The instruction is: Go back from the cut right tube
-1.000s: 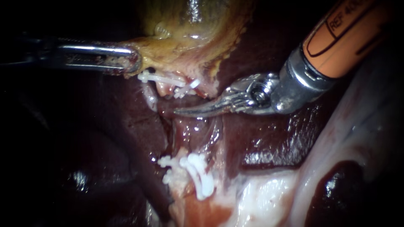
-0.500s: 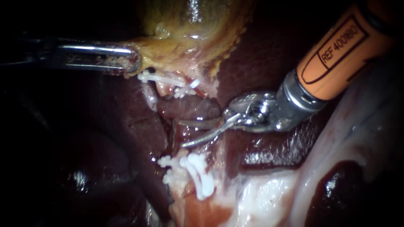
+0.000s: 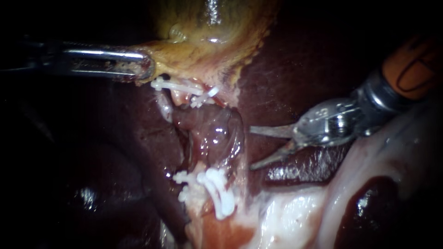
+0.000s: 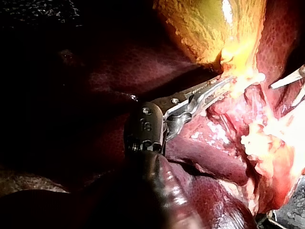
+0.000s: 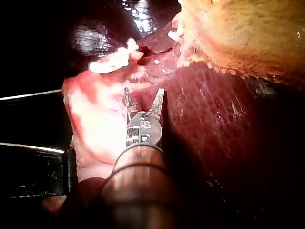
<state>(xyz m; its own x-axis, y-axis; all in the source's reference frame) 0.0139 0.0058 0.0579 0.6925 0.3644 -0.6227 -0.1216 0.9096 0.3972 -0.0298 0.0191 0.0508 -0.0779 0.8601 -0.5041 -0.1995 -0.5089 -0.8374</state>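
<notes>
Cut right tube (image 3: 214, 133) between white clips (image 3: 217, 191); right instrument (image 3: 252, 148) just off its right edge, jaws spread, empty, bare liver (image 3: 277, 69) behind; left instrument (image 3: 145, 67) up-left of it, pinching gallbladder (image 3: 207, 41) rim

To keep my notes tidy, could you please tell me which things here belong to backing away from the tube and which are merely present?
In the job: right instrument, jaws open; tube ahead of it.
Merely present: left instrument, shut on the gallbladder; upper clips; lower clips; liver.
</notes>
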